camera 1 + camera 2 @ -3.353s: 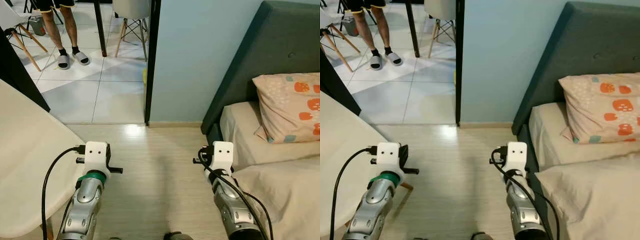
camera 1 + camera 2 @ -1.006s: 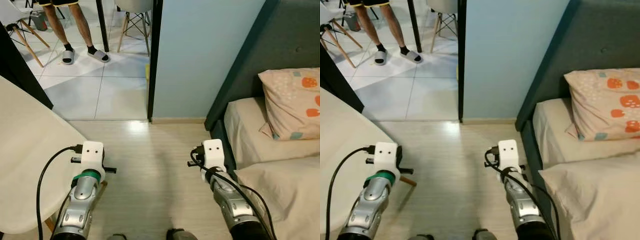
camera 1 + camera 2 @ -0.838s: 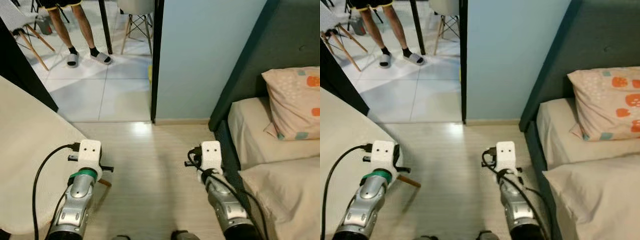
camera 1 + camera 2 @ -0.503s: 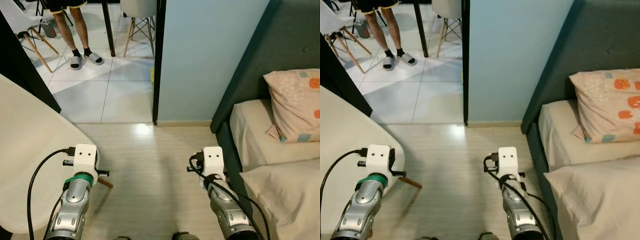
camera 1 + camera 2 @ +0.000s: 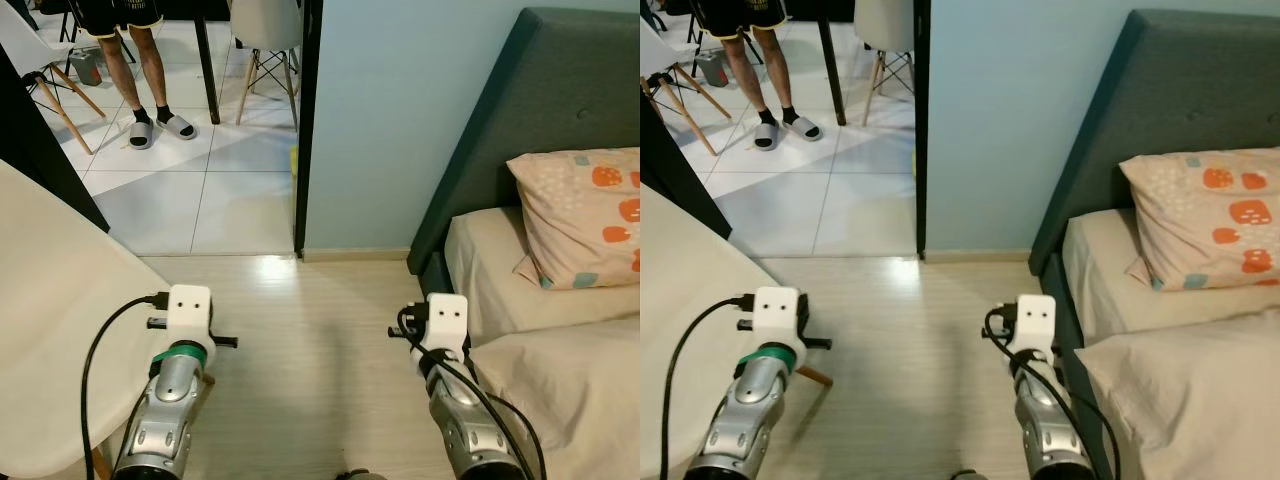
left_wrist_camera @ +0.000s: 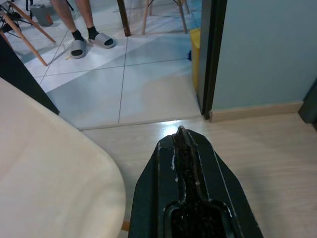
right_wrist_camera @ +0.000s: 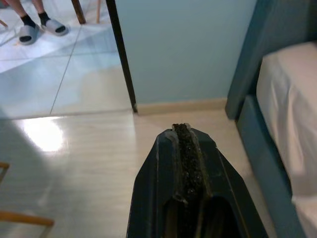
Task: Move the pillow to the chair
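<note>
A peach pillow [image 5: 585,215] with orange and blue prints leans against the dark headboard [image 5: 520,110] on the bed at my right. The cream seat of a chair [image 5: 55,330] fills the near left. My left gripper [image 6: 181,144] is shut with nothing in it and hangs over the wooden floor beside the chair's edge. My right gripper [image 7: 182,133] is shut too and hangs over the floor just left of the bed frame, well short of the pillow.
A beige blanket [image 5: 570,390] covers the near part of the bed. A doorway with a dark frame [image 5: 303,120] opens onto a tiled room, where a person's legs [image 5: 150,70] stand among chairs [image 5: 265,30] and a table leg [image 5: 207,55]. A blue wall [image 5: 400,110] stands ahead.
The view has swung to the right, bringing more of the pillow and headboard into sight. Both arms hang as before with their grippers shut.
</note>
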`<state>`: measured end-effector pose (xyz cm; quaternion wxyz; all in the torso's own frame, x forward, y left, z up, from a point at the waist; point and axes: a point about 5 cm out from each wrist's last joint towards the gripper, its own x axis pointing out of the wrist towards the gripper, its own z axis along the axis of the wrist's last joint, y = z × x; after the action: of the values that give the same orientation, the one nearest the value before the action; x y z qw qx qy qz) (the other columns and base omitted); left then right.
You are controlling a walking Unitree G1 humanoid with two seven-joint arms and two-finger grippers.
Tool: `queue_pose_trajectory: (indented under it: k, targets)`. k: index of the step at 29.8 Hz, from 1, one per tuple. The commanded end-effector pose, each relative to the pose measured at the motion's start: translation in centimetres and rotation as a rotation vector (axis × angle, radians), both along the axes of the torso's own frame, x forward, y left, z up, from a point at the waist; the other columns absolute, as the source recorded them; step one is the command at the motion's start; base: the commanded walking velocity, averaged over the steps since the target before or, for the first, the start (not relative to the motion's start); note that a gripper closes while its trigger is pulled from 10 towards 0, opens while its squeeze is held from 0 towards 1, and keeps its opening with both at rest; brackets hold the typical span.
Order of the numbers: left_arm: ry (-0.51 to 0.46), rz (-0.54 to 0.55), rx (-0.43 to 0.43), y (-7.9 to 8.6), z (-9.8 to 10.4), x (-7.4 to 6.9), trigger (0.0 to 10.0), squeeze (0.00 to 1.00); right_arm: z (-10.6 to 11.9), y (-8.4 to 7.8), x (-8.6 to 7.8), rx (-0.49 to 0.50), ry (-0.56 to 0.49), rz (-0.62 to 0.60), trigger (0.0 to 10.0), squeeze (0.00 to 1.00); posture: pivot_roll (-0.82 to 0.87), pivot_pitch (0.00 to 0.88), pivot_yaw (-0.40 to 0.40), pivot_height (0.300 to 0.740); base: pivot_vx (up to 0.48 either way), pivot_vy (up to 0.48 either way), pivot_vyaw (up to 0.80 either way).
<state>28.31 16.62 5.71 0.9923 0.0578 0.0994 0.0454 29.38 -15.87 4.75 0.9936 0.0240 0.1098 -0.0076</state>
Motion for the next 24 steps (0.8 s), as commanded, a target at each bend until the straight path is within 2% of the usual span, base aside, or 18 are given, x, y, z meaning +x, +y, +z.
queue_pose_trajectory:
  k: [1,4,9,14,15,16,18,19,21,22,24]
  targets:
    - [0.001,0.003,0.010,0.0,-0.1,-0.2,10.0,0.00,-0.4,-0.2,-0.3,-0.003,0.011,-0.001,10.0,0.00,0.03,0.000,-0.005,0.740,0.000,0.000,0.00]
    - [-0.010,0.002,0.032,-0.2,0.2,-0.1,10.0,0.00,-0.3,-0.3,0.0,-0.041,-0.014,0.025,10.0,0.00,0.06,0.000,-0.001,0.740,0.000,0.000,0.00]
    - [-0.033,-0.013,0.056,-0.7,1.2,0.0,10.0,0.00,-0.1,-0.7,0.1,-0.043,-0.022,0.040,10.0,0.00,0.08,0.000,0.008,0.740,0.000,0.000,0.00]
    - [-0.038,-0.027,0.054,-1.1,1.2,-0.1,10.0,0.00,-0.2,-1.5,0.0,-0.031,-0.007,0.006,10.0,0.00,0.05,0.000,0.000,0.740,0.000,0.000,0.00]
    - [-0.018,-0.007,0.013,-0.8,0.5,-0.2,10.0,0.00,-0.2,-2.1,-0.3,-0.014,0.003,-0.023,10.0,0.00,0.01,0.010,0.016,0.740,0.000,0.000,0.00]
    - [-0.011,0.014,-0.019,0.5,-0.1,-0.5,10.0,0.00,0.0,-2.9,-0.6,-0.036,-0.013,-0.062,10.0,0.00,-0.01,0.036,0.025,0.740,0.000,0.000,0.00]
    - [-0.011,0.014,-0.019,0.5,-0.1,-0.5,10.0,0.00,0.0,-2.9,-0.6,-0.036,-0.013,-0.062,10.0,0.00,-0.01,0.036,0.025,0.740,0.000,0.000,0.00]
    - [-0.004,0.040,-0.030,2.2,-0.4,-0.5,10.0,0.00,0.0,-2.7,-0.6,-0.025,-0.020,-0.054,10.0,0.00,0.03,0.044,-0.016,0.740,0.000,0.000,0.00]
    - [-0.004,0.054,-0.035,2.8,-0.5,-0.7,10.0,0.00,-0.3,-2.4,-0.7,0.003,-0.017,-0.040,10.0,0.00,0.03,0.046,-0.009,0.740,0.000,0.000,0.00]
    - [0.007,0.100,-0.020,3.9,-0.6,-1.1,10.0,0.00,-1.2,-1.9,-1.0,-0.044,0.033,0.001,10.0,0.00,0.01,0.014,0.015,0.740,0.000,0.000,0.00]
    - [0.001,0.119,-0.038,4.1,-0.4,-1.2,10.0,0.00,-1.0,-1.6,-1.1,-0.063,0.018,0.039,10.0,0.00,0.00,0.013,0.026,0.740,0.000,0.000,0.00]
